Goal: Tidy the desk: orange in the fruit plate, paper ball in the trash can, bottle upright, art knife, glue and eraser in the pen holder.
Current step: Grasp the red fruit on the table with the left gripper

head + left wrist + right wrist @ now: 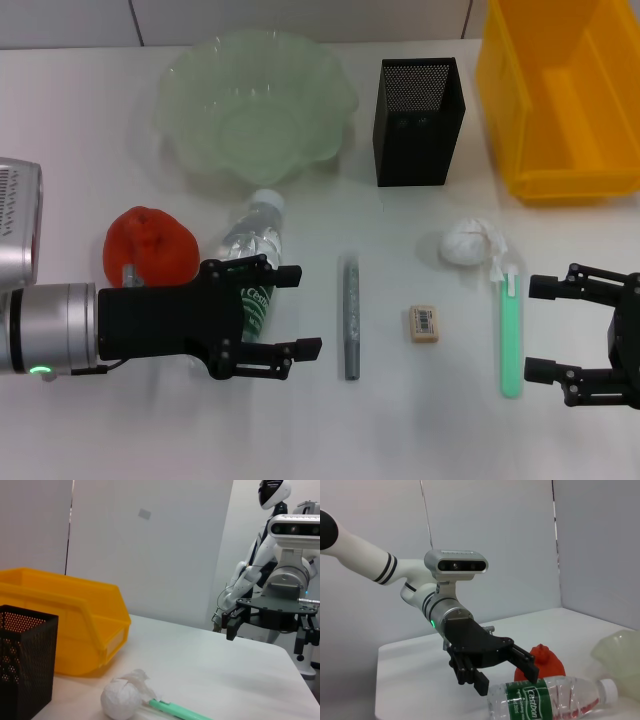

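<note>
nothing done yet by the look of it. left gripper (285,310) jaws wide, empty, over the lying bottle (250,262); right gripper (550,330) wide open, empty, near the green knife (511,335). still on desk: 1 orange (150,244), 1 paper ball (471,241), 1 eraser (424,324), 1 grey glue stick (351,315). fruit plate (190,90), pen holder (418,140), trash can (520,100) each hold nothing visible.
</note>
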Available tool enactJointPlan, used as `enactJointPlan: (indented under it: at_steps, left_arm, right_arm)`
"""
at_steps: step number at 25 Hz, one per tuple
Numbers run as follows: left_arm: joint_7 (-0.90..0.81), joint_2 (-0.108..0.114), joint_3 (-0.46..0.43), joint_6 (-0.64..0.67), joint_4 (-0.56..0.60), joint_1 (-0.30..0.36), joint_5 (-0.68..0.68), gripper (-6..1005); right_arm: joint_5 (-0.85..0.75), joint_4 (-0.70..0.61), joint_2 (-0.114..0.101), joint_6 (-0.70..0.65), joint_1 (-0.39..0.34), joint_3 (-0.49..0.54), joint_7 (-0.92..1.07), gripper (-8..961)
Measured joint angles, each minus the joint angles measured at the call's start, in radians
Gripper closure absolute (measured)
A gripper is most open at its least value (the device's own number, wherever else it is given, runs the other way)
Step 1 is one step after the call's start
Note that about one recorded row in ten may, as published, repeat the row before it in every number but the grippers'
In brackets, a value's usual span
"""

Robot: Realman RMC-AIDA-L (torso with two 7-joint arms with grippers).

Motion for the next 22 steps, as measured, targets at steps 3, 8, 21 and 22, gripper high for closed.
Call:
enactJointPlan:
  at_steps: [3,8,21,22]
  left_arm:
    - [-0.001,0.0,0.0,0.0,0.0,0.0,0.001,137]
    - [-0.004,0.0,-0.002,0.0,0.0,0.0,0.001,138]
    - [0.018,-0.001,-0.117,0.022,0.083,0.069,-0.006,137]
    - [0.029,-0.001,-0.183,0.018,0.09,0.089,-0.006,137]
  right_arm:
    - [-0.001,0.0,0.0,0.004,0.001,-0.001,0.0,120]
    - [-0.001,0.0,0.0,0.011,0.001,-0.003,0.003,120]
    - [-0.001,0.009,0.0,0.024,0.002,-0.003,0.007,121]
    - [-0.001,0.009,0.0,0.024,0.0,-0.001,0.007,121]
